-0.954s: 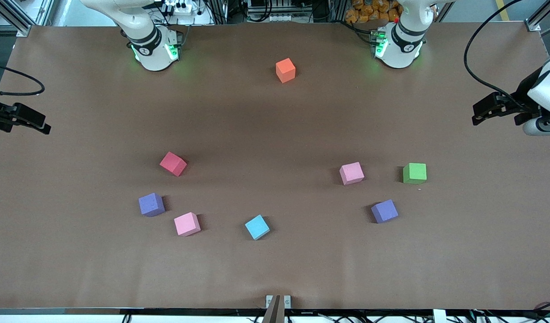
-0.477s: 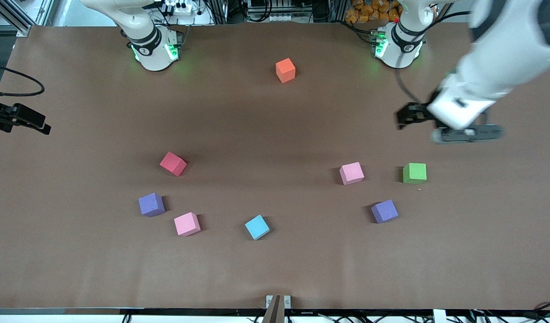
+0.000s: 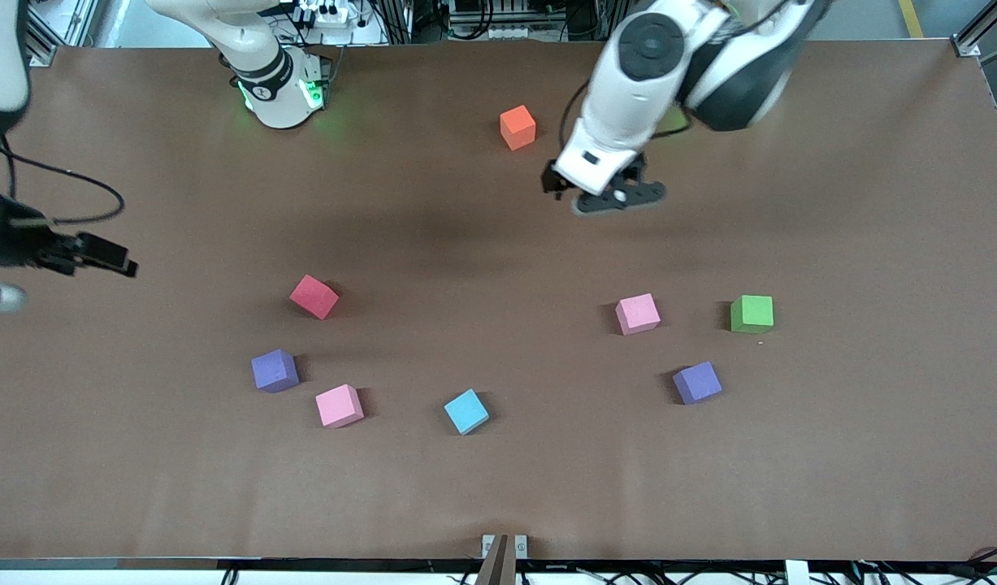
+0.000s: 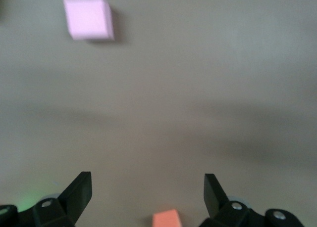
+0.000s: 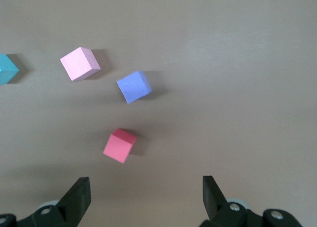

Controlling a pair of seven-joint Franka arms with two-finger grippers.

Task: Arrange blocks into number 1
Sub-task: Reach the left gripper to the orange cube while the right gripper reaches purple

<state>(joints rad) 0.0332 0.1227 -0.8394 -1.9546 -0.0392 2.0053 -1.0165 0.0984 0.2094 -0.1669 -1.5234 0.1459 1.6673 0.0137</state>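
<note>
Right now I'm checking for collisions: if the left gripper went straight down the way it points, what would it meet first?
Probably bare table. The open left gripper hangs beside the orange block, not over it; depth is hard to judge.

Left wrist view cuts the orange block (image 4: 165, 218); pink block (image 4: 88, 17) blurred

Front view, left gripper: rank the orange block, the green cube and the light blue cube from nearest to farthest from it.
Measured from the left gripper, open in the air over bare table:
1. Orange block, just beside it, up near the arms' bases.
2. Green cube, toward the left arm's end, nearer the front camera.
3. Light blue cube, mid-table, nearest the front camera of the three.
</note>
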